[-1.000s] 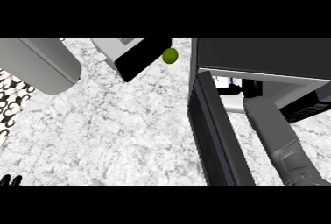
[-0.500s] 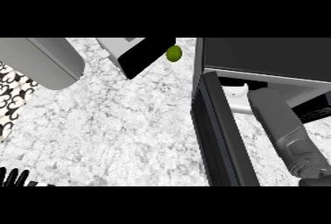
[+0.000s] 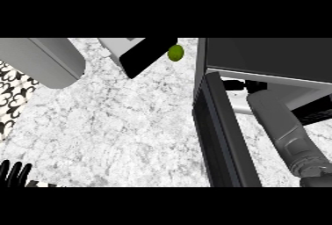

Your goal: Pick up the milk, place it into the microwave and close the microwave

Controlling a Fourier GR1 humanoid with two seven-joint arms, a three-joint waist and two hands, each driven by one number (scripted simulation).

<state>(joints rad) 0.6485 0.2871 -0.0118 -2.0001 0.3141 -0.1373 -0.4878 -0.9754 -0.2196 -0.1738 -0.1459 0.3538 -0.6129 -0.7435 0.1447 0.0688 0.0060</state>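
The microwave (image 3: 266,57) stands at the right with its dark door (image 3: 217,132) swung open toward me. My right forearm (image 3: 282,127) reaches up into the opening. The right hand (image 3: 237,85) shows only as a black bit just under the microwave's top edge. A small white patch beside it (image 3: 228,80) may be the milk; the rest is hidden inside. My left hand (image 3: 14,173) rests open at the lower left edge, fingers up.
A green lime (image 3: 175,52) lies by a black and grey appliance (image 3: 139,55) at the back. A grey rounded container (image 3: 45,59) sits at the back left. The marble counter's left edge borders a patterned floor (image 3: 9,101).
The right forearm has pushed a little deeper into the microwave. The left hand's fingers have risen further into view at the lower left.
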